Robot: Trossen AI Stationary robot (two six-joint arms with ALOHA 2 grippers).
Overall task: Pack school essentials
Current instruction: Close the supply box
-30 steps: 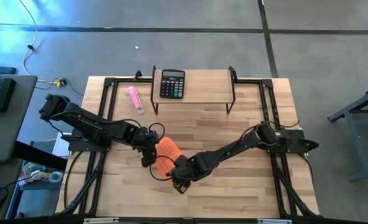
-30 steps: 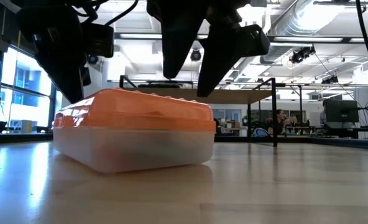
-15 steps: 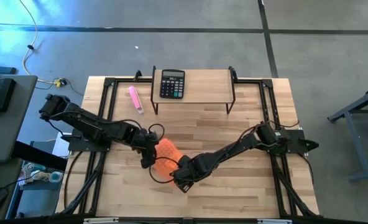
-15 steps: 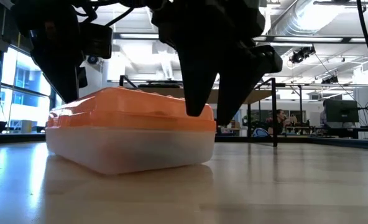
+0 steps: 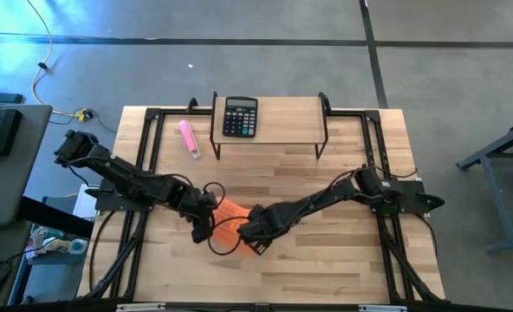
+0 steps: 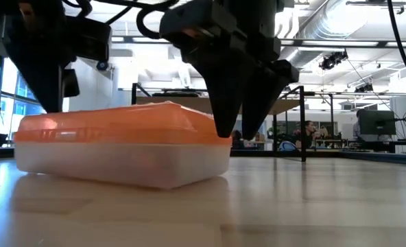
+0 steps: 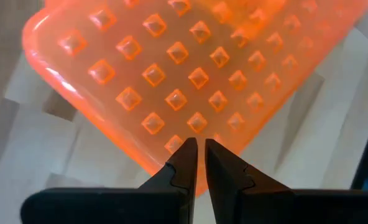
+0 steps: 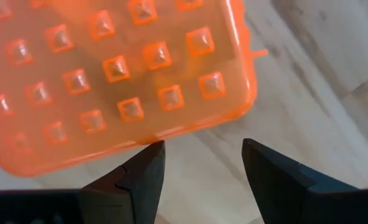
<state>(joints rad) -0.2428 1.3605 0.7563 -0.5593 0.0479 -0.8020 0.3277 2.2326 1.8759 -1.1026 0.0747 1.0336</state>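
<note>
Table [image 5: 326, 165]: box [image 5: 230, 221] with orange studded lid sits lower centre of the high view, lid on, contents hidden. Calculator [image 5: 240, 116] on the shelf [image 5: 282, 130] at top; pink marker [image 5: 189, 139] upper left. Left tool [image 7: 200, 155], fingers together, over the lid edge. Right tool [image 8: 202, 165], fingers apart, empty, at the box corner. Risk: either tool pressing off-centre could skid or tip the box.
</note>
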